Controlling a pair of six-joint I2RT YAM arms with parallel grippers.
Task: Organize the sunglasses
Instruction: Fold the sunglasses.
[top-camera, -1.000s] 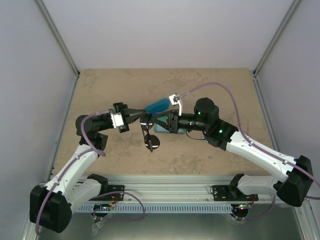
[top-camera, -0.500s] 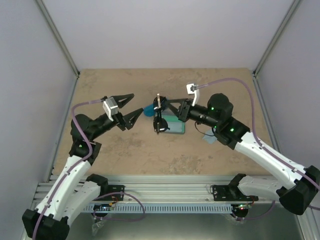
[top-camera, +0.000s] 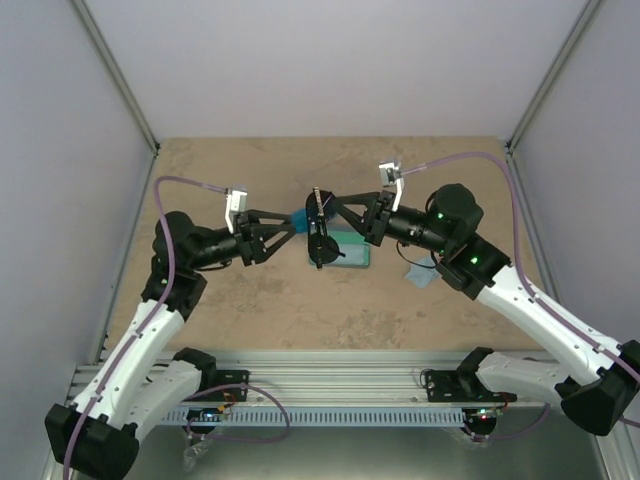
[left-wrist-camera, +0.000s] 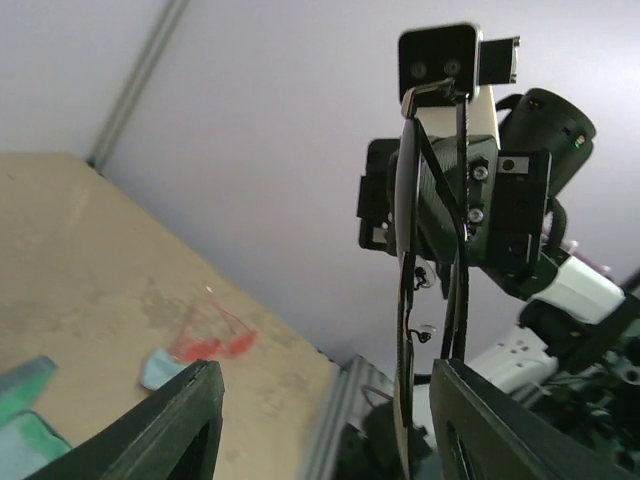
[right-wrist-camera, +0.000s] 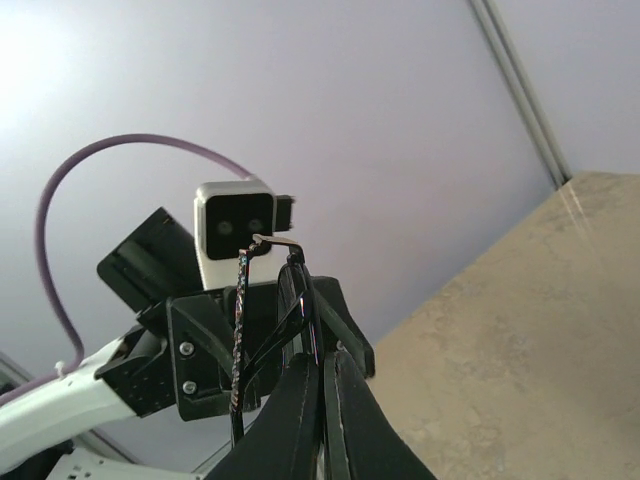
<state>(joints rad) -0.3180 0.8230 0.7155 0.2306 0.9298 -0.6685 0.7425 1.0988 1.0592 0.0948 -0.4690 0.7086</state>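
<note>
The dark wire-framed sunglasses (top-camera: 318, 240) hang upright above the table's middle, pinched at one end by my shut right gripper (top-camera: 325, 212). In the right wrist view the fingers (right-wrist-camera: 300, 400) close on the thin frame (right-wrist-camera: 290, 290). My left gripper (top-camera: 292, 228) faces them from the left, open. In the left wrist view the frame (left-wrist-camera: 405, 300) hangs beyond the jaws, close to the right finger (left-wrist-camera: 490, 430), touching neither. The red-orange sunglasses (left-wrist-camera: 210, 340) lie on the table beyond; the top view does not show them.
A glossy blue oval case (top-camera: 300, 218) lies partly hidden behind the grippers. A grey-green rectangular case (top-camera: 348, 252) sits under the hanging pair. A light blue cloth (top-camera: 420, 275) lies by the right arm, next to the red pair.
My left gripper let go of the wire sunglasses, opened and drew back, then came in again toward them. The right gripper lifted them.
</note>
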